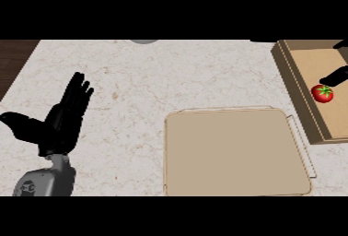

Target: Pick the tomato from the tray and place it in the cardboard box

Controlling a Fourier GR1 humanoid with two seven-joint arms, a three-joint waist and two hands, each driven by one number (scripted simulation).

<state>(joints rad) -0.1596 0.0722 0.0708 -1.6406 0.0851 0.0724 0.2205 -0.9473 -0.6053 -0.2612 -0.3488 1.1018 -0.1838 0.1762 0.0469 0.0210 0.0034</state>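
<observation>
The red tomato [323, 93] with its green stem lies inside the brown cardboard box [299, 99] at the right edge of the head view. Just above the tomato, black fingers of my right hand [335, 75] come in from the right edge; another fingertip shows higher up by the box's far corner. These fingers are spread apart and not curled round the tomato, and the rest of that hand is out of view. The beige tray [238, 154] in the lower middle holds nothing. My left hand [60, 120] rests open at the left, fingers up.
The pale marble counter [170, 73] stretches between the left hand and the box. A small grey round thing [143, 41] peeks in at the counter's far edge. Dark wood [14, 57] borders the counter at the upper left.
</observation>
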